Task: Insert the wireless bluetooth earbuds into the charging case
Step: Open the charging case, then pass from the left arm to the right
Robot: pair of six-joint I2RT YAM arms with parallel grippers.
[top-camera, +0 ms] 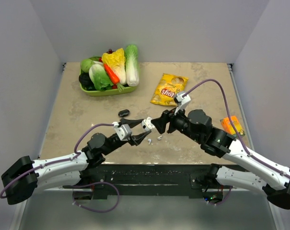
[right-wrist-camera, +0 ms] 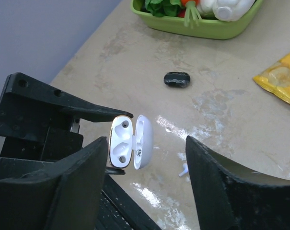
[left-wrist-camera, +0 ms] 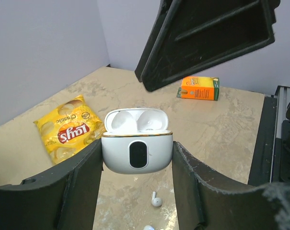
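- A green tray [top-camera: 104, 92] of vegetables is noted at the far left of the counter [top-camera: 77, 120]; it is no part of the job.
- A small dark oval item [right-wrist-camera: 177, 79] lies alone on the counter, well apart from the white buds. Its kind cannot be told.
- The left hand [left-wrist-camera: 136, 143] is pinched on the white charging case [left-wrist-camera: 137, 155], which is held off the counter with the lid swung open.
- Both wells are seen empty in the right wrist view. A dark oval panel is set in the case front; a tiny mark on the lid is too small to be read.
- Two white stemmed earbuds [left-wrist-camera: 156, 200] lie loose on the counter, near the held case. Neither is seated yet.
- The right hand [right-wrist-camera: 145, 141] is spread, with nothing gripped between its fingers, and is poised close to the case mouth.
- The step in hand is judged to be the passing of the case to the right hand, ahead of the fetching of a first bud.
  - The bud is best taken by its rounded head, so that the stem is left free to be dropped into its well.
  - The case mouth should be presented squarely to the incoming bud.
  - So small a bud could easily be flicked away if the fingers were closed off-centre.
- On the yellow chip bag [left-wrist-camera: 68, 132], "Lay's" and "Classic" are read, upside down in the left wrist view.
- On the orange carton [left-wrist-camera: 198, 88] at the far right, the print is too small to be read.
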